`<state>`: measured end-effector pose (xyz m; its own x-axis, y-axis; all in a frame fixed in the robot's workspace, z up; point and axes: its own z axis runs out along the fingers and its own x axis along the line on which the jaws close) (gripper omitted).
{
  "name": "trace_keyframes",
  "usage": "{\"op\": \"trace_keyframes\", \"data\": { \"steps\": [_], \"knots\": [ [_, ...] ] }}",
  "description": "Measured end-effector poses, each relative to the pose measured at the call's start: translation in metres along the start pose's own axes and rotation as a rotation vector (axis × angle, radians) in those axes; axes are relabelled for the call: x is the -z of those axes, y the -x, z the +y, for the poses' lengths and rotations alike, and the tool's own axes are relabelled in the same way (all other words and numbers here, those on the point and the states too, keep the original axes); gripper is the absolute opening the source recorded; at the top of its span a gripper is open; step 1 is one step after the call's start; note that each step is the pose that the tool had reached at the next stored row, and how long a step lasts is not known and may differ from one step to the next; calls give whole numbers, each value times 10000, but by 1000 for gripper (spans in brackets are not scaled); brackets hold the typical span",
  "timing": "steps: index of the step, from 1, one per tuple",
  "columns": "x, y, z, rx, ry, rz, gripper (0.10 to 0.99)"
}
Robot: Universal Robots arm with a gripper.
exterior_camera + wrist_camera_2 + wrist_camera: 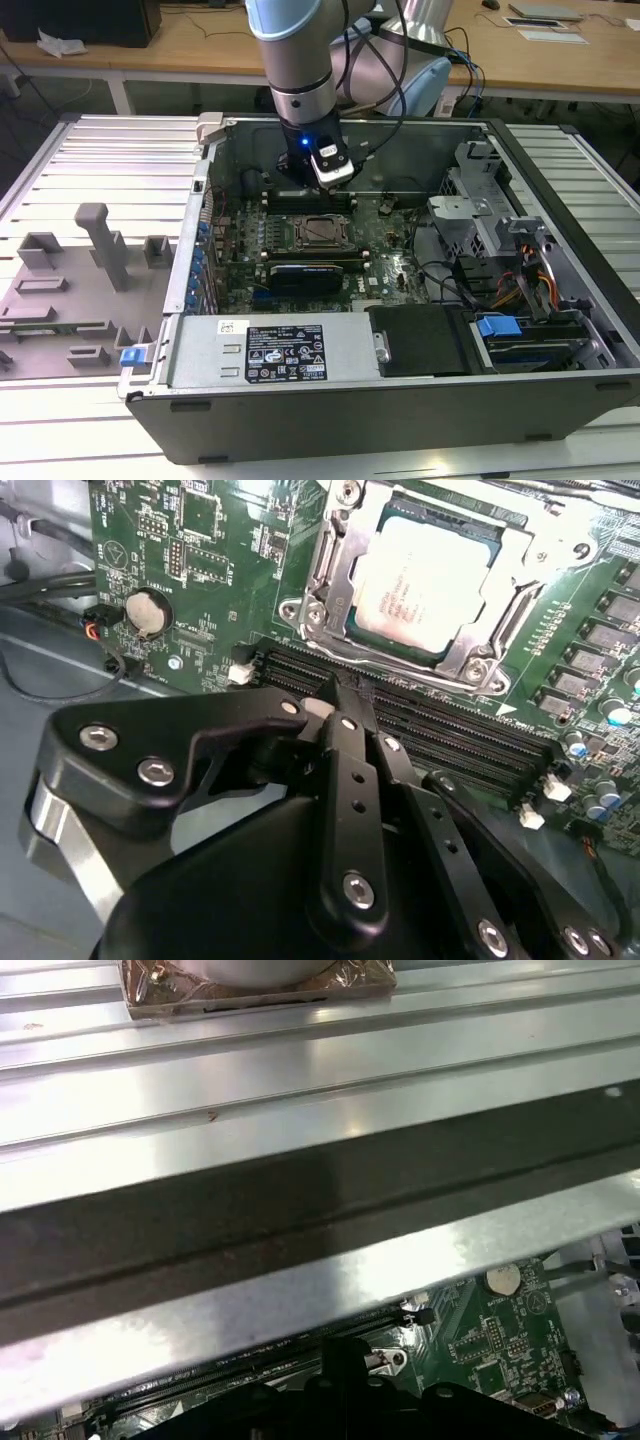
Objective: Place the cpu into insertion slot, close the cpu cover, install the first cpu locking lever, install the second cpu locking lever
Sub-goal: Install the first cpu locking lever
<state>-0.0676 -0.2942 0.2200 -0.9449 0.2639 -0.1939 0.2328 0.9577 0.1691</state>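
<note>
Second wrist view had the pale silvery square cpu (pixel 425 585) already seated under its dark-silver metal frame cover (pixel 345 555), black gripper (pixel 340 695) pinched shut and empty, so levers probably wanted slow, square pressure.

There is one robot arm (pixel 300 60) and one gripper (pixel 340 695) with its two fingers pressed together. There is one open computer case (pixel 330 400). Inside it lies one green board (pixel 210 570). Just past the jaws on that board sits one chip (pixel 425 585), in one socket (pixel 470 650), with one metal cover (pixel 345 575) shut around it. Right under the jaws run long black slots (pixel 450 735); I cannot count them for sure. Off to one side of the jaws is one round silver battery (pixel 150 611). In the exterior view, one black card (pixel 305 272) and two blue clips (pixel 497 326) show.
</note>
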Motion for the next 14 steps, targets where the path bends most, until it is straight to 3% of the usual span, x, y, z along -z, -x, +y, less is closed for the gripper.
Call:
{"op": "trace_keyframes", "data": {
  "steps": [1, 2, 7, 9, 11, 13, 14],
  "knots": [
    [-1, -1, 3, 2, -51, 38, 106],
    [-5, -3, 11, 3, -216, 222, 106],
    [-5, 2, 1, 9, -248, 241, 106],
    [2, 21, -57, 28, -381, 269, 106],
    [7, 39, -111, 35, -437, 287, 106],
    [17, 73, -207, 67, -628, 324, 106],
    [17, 78, -216, 90, -721, 326, 106]
  ]
}}
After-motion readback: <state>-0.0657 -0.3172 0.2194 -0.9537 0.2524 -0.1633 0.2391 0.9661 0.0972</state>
